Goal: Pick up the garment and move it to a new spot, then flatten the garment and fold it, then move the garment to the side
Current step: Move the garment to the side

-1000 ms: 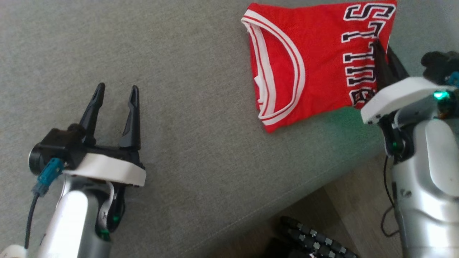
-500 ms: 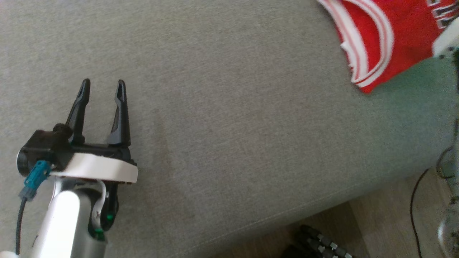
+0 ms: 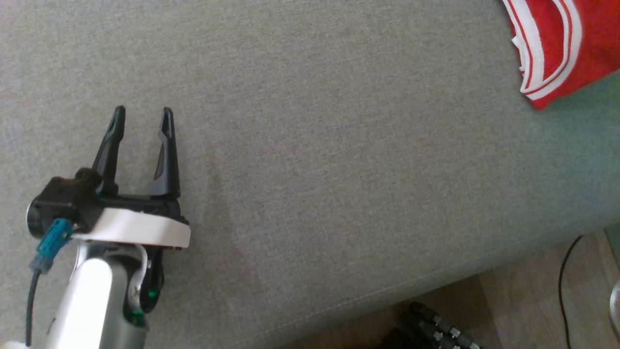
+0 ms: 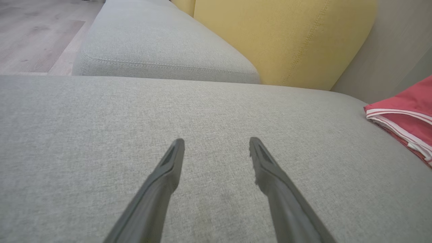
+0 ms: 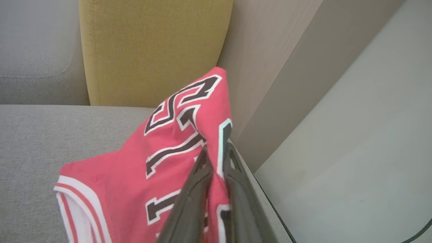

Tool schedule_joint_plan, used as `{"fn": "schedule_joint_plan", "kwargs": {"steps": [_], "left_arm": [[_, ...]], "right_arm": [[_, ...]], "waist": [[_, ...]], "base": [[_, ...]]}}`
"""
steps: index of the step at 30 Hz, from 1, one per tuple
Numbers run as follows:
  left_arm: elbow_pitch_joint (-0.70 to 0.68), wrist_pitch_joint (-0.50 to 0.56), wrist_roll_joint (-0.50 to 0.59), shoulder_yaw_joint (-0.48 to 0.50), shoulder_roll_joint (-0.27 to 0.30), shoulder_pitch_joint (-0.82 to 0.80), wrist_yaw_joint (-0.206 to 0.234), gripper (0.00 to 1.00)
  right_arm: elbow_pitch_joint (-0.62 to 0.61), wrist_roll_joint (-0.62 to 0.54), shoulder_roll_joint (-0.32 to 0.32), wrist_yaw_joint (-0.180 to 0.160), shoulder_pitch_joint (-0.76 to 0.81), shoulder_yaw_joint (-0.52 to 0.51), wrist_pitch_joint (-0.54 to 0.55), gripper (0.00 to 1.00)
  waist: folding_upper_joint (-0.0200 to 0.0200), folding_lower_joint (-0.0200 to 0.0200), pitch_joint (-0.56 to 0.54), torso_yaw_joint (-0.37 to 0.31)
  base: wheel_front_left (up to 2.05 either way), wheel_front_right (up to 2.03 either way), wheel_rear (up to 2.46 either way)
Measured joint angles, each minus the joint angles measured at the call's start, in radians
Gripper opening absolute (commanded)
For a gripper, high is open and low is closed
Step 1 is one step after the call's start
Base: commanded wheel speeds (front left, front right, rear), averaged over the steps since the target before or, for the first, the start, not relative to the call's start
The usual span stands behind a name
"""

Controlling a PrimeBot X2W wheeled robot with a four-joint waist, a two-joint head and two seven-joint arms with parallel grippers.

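Note:
The garment (image 3: 562,43) is a folded red jersey with white trim and black lettering, lying at the sofa seat's far right end. In the left wrist view the garment (image 4: 405,118) is at the right edge. My right gripper (image 5: 217,150) is closed on a raised edge of the garment (image 5: 175,145), with red cloth between its two fingers. My left gripper (image 3: 143,114) hovers open over bare grey seat far to the left of the jersey, and between the fingers of the left gripper (image 4: 216,143) there is nothing.
The grey sofa seat (image 3: 339,169) has its front edge at the lower right, above wooden floor (image 3: 523,300) with a black cable (image 3: 564,281). A yellow back cushion (image 4: 287,37) stands behind. A pale wall panel (image 5: 270,84) rises just right of the jersey.
The right gripper has pulled the jersey to the right, so the jersey now sits in the picture's top right corner and the right arm has left it. The left gripper stays open.

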Motion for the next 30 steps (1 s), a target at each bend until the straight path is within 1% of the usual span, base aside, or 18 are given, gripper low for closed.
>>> {"fn": "schedule_joint_plan", "kwargs": {"steps": [2,6,9,17,23,30], "left_arm": [[0.000,0.000,0.000,-0.006,0.000,0.000,0.000,1.00],[0.003,0.000,0.000,-0.015,0.000,0.000,0.000,1.00],[0.010,0.000,-0.005,-0.015,0.000,0.000,0.000,1.00],[0.040,-0.023,-0.026,-0.015,-0.004,-0.001,0.000,1.00],[0.086,-0.058,-0.051,-0.010,-0.019,-0.001,0.001,1.00],[0.152,-0.092,-0.070,0.018,-0.049,0.016,0.003,1.00]], "right_arm": [[0.000,-0.029,0.007,0.000,0.000,-0.006,-0.019,1.00],[-0.001,-0.067,0.043,0.000,0.000,-0.008,-0.060,1.00],[-0.001,-0.073,0.063,0.000,0.000,-0.004,-0.080,1.00],[-0.010,-0.055,0.076,0.000,0.001,0.070,-0.126,1.00],[-0.046,0.014,0.113,0.000,0.032,0.170,-0.171,1.00],[-0.123,0.139,0.171,0.000,0.197,0.257,-0.200,1.00]], "waist": [[0.0000,0.0000,0.002,0.002],[0.0000,0.0000,0.002,0.005],[0.0000,0.0000,-0.002,0.007],[0.0000,0.0000,-0.039,0.021],[0.0000,-0.0001,-0.097,0.048],[0.0000,-0.0001,-0.207,0.095]], "base": [[0.00,0.00,0.00],[0.00,0.00,0.00],[0.00,0.00,0.00],[0.00,0.00,0.00],[0.00,0.00,0.00],[0.00,0.00,0.00]]}}
